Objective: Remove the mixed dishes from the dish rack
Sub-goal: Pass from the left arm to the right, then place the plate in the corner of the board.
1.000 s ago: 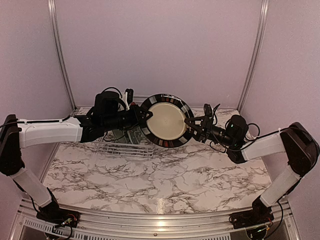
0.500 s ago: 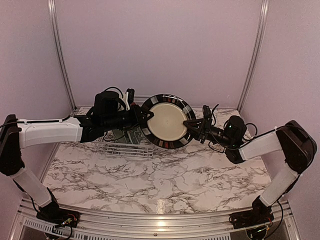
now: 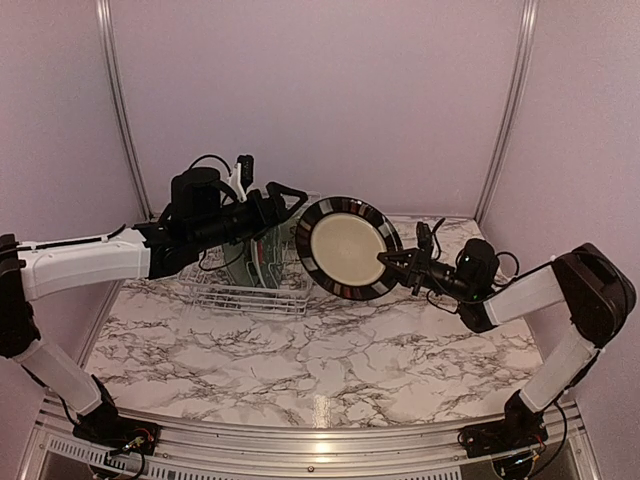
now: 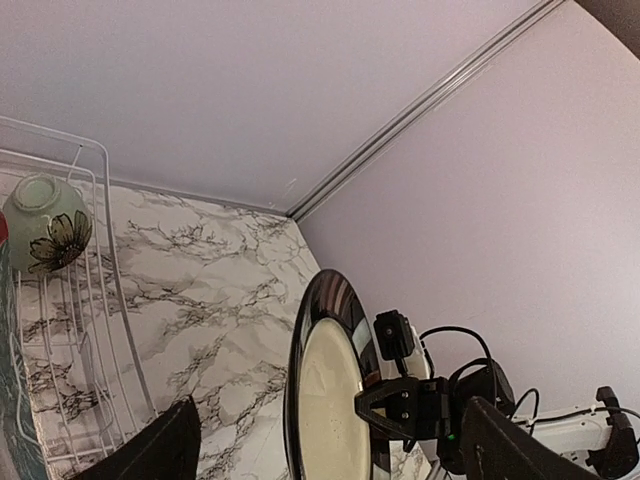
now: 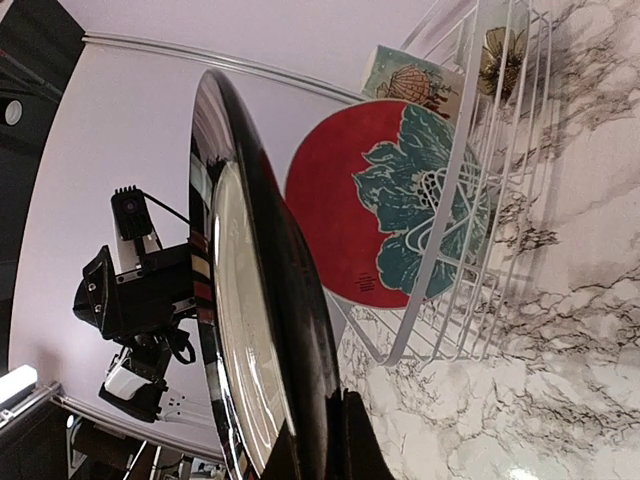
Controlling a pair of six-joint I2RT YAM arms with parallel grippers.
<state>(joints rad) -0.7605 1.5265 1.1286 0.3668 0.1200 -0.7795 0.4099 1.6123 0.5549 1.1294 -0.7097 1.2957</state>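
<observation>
Just right of the white wire dish rack (image 3: 236,296), above the veined marble table (image 3: 330,370), the right gripper (image 3: 392,262) clamps the dark-striped rim of a round, glossy cream plate (image 3: 345,248); the left gripper (image 3: 284,198) hovers over the rack, jaws wide apart.

I can read no word, number or brand in any of my views. The nearest thing to writing is a small cluster of dark marks low on the red disc of the floral plate (image 5: 345,195) standing in the dish rack (image 5: 452,180). I see it from my right wrist, and it is too small to make out.
</observation>
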